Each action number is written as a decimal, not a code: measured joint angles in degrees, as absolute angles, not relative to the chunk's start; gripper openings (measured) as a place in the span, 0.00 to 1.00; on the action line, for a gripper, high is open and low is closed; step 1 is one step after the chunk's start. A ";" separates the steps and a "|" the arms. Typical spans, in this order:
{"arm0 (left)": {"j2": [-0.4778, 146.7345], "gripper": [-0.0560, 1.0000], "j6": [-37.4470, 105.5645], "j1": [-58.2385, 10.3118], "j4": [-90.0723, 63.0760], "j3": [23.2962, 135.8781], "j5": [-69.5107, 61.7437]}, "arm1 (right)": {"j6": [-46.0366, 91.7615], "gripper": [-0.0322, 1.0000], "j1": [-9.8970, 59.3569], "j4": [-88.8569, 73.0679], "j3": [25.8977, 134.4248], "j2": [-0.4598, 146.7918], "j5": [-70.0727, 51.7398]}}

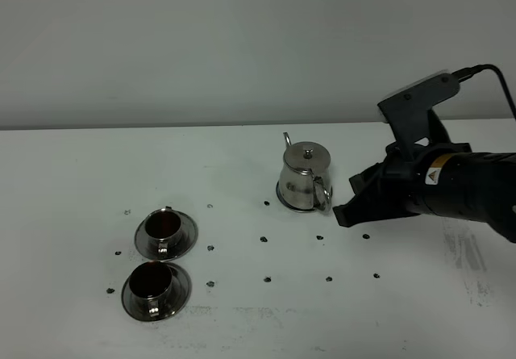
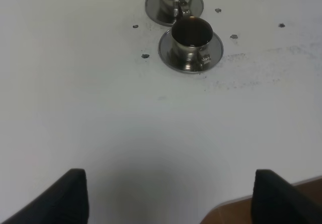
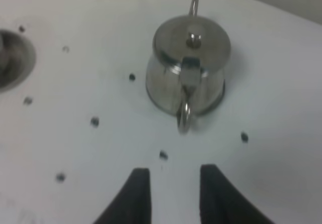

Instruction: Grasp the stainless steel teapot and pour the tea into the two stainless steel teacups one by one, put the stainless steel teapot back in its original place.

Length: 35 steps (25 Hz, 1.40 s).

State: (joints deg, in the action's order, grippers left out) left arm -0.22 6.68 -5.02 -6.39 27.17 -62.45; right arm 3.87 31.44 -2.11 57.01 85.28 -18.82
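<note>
Toward the left side of the white tabletop point(image 1: 72, 173), near its front edge, two stainless steel teacups sit on their saucers, one just behind the other: the farther teacup point(image 1: 164, 227) and the nearer teacup point(image 1: 152, 282), both showing dark liquid inside. The saucers lie just beside each other. The left gripper point(image 2: 168, 196) hangs low over bare tabletop on the near side of the cups, its two dark fingers spread wide apart with nothing between them. Small dark marks dot the surface in rows. Around the middle of the tabletop, the stainless steel teapot point(image 1: 305, 177) stands upright on a round steel coaster point(image 1: 284, 198) whose rim peeks out under its base, spout pointing to the back edge and loop handle facing front-right. Just right of the handle, the right gripper point(image 3: 174, 196) points at it, fingers narrowly parted, empty, clear of the teapot.
</note>
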 joint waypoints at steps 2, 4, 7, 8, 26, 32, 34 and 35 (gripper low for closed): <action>-0.22 0.68 6.62 -5.02 -6.39 27.17 -62.45 | 3.87 0.23 31.44 -1.65 57.01 80.65 -24.30; -0.22 0.68 6.62 -5.02 -6.39 27.17 -62.45 | 3.87 0.23 31.44 -0.33 57.01 76.23 -29.23; -0.22 0.68 6.62 -5.02 -6.39 27.17 -62.45 | 3.92 0.23 30.16 2.83 57.01 69.99 -35.41; -0.22 0.68 6.62 -5.02 -6.39 27.17 -62.45 | 3.92 0.23 29.32 3.22 57.01 68.01 -37.88; -0.22 0.68 6.62 -5.02 -6.39 27.17 -62.45 | 14.84 0.23 4.52 -11.91 36.72 26.86 -55.01; -0.22 0.68 6.62 -5.02 -6.39 27.17 -62.45 | 11.71 0.23 1.03 -9.51 36.39 21.33 -63.23; -0.22 0.68 6.62 -5.02 -6.39 27.17 -62.45 | 11.26 0.23 0.77 -8.30 36.39 19.68 -64.24; -0.22 0.68 6.62 -5.02 -6.39 27.17 -62.45 | 10.82 0.23 0.76 -7.90 36.28 19.06 -64.51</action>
State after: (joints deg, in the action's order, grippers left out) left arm -0.22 6.62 -5.02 -6.39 27.17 -62.45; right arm 10.82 0.76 -7.90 36.28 19.06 -64.51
